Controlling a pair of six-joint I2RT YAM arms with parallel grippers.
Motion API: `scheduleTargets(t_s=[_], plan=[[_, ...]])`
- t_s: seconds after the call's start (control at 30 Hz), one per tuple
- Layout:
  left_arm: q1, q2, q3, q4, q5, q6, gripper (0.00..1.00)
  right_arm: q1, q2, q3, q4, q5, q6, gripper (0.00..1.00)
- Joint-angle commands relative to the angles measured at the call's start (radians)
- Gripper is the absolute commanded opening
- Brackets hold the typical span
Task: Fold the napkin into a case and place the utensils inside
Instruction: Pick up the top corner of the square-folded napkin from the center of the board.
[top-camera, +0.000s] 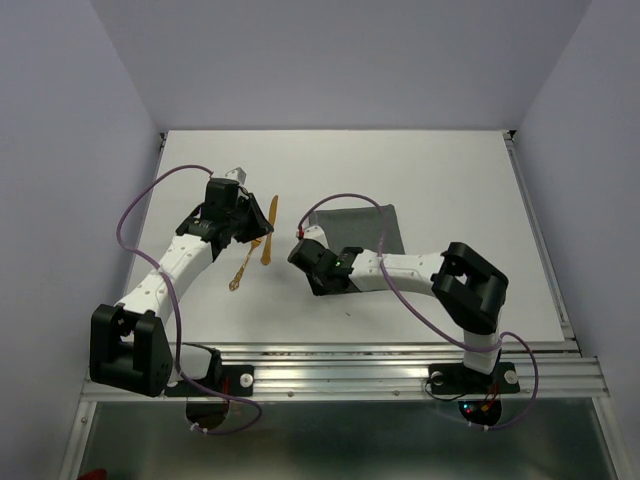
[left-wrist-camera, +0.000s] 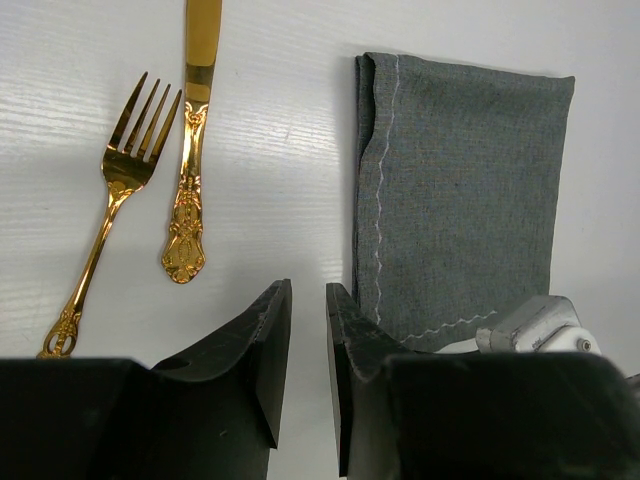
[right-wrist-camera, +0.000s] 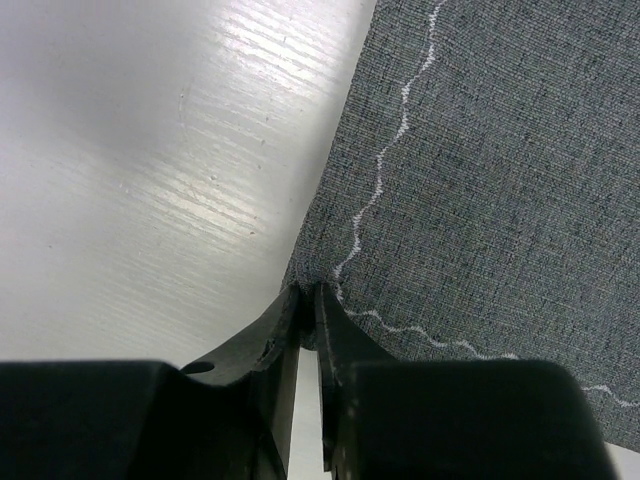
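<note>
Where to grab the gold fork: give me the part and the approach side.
Probably best: grip the fork by mid-handle, straight from above, jaws across it. It lies flat on the table, so nothing gets under from the side; the handle angles away from the knife, leaving finger room, while the tines sit close beside it.

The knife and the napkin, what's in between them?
Just bare white table between the knife and the napkin; the left wrist view shows it.
</note>
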Motion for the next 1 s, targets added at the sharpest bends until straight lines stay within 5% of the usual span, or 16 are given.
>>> scheduleTargets(t_s=[0.0, 0.2, 0.5, 0.7, 0.8, 0.97], plan=[[0.003, -0.013, 0.007, 0.026, 0.001, 0.018, 0.32, 0.011, -0.056, 0.005, 0.01, 0.05, 0.016, 0.17], [0.003, -0.005, 0.007, 0.024, 0.002, 0.022, 0.32, 0.011, -0.053, 0.002, 0.016, 0.044, 0.025, 0.25], [0.003, -0.004, 0.004, 0.031, 0.001, 0.021, 0.32, 0.011, -0.051, -0.007, 0.027, 0.043, 0.034, 0.1], [0.003, 0.005, 0.008, 0.032, 0.008, 0.022, 0.32, 0.011, -0.055, -0.017, 0.031, 0.046, 0.047, 0.24], [0.003, 0.007, 0.011, 0.032, 0.008, 0.024, 0.32, 0.011, -0.062, -0.021, 0.036, 0.052, 0.051, 0.01], [0.001, 0.016, 0.019, 0.037, 0.028, 0.024, 0.32, 0.011, -0.081, -0.032, 0.042, 0.069, 0.064, 0.01]])
